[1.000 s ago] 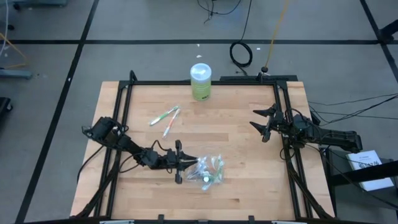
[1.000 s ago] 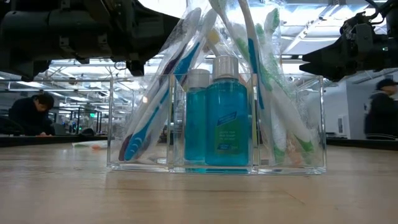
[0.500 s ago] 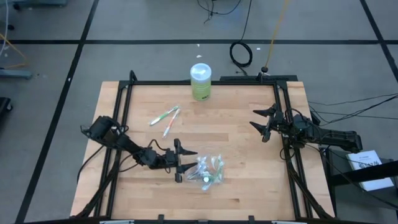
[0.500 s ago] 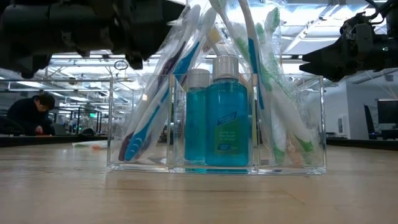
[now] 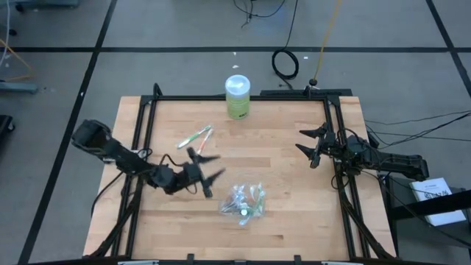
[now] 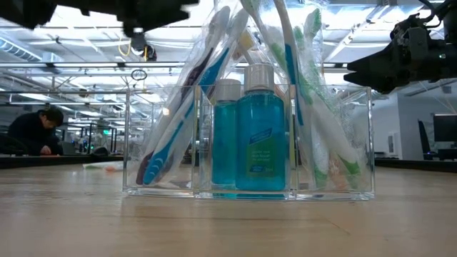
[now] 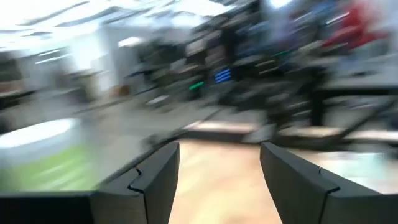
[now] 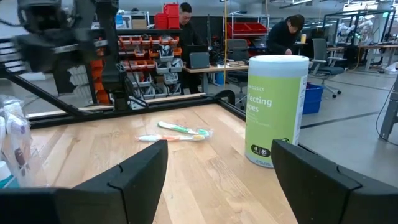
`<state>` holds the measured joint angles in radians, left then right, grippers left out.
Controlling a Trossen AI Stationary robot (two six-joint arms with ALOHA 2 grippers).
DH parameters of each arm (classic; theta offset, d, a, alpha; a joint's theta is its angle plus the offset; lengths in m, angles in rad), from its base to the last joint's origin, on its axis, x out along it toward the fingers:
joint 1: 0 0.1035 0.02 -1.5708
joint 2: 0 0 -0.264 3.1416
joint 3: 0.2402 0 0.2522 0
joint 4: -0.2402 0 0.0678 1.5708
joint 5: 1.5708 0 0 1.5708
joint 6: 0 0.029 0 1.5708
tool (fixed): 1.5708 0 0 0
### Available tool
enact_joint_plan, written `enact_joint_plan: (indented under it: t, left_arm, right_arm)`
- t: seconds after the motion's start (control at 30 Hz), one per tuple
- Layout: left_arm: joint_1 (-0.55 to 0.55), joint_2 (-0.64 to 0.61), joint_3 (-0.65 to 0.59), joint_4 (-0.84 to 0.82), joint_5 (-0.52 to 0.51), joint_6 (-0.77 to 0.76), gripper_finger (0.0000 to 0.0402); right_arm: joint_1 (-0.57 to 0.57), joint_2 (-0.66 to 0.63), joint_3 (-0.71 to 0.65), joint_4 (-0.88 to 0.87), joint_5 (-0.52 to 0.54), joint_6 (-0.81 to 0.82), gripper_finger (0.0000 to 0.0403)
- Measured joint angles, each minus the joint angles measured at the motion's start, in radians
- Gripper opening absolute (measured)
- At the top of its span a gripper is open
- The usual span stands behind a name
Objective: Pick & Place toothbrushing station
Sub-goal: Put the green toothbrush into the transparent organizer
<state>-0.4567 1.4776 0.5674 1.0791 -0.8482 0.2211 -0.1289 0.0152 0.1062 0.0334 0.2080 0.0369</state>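
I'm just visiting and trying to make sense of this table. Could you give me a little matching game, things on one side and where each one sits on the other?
Things:
1. green and white canister
2. clear organizer with toothbrushes and blue bottles
3. two loose toothbrushes
4. right gripper

Places:
A. near the table's front edge, about the middle
B. at the table's right edge, fingers open
C. at the table's far edge
D. lying flat between the canister and the left gripper

Pairs: 1-C, 2-A, 3-D, 4-B

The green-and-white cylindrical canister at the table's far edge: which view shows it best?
The right wrist view: the green-and-white cylindrical canister stands upright and sharp, its label partly readable. The high view shows its white lid and green side. The left wrist view gives only a blurred green-white shape. The low view does not show it.
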Motion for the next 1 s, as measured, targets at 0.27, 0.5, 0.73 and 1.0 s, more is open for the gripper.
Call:
enact_joint_plan:
  t: [0.27,0.5,0.73,1.0]
  left_arm:
    - [0.092,-0.23,0.0,-0.497,-0.324,-0.164,0.023]
    - [0.352,-0.319,0.0,-0.88,-0.05,-0.48,0.023]
    - [0.681,-0.295,0.0,-1.132,0.32,-0.646,0.023]
    - [0.869,-0.209,0.007,-1.202,0.561,-0.64,0.0229]
  right_arm:
    - [0.0,0.0,0.0,0.0,0.0,0.0,0.0279]
    - [0.0,0.0,0.0,0.0,0.0,0.0,0.0279]
    - [0.0,0.0,0.0,0.0,0.0,0.0,0.0279]
    - [0.0,0.0,0.0,0.0,0.0,0.0,0.0279]
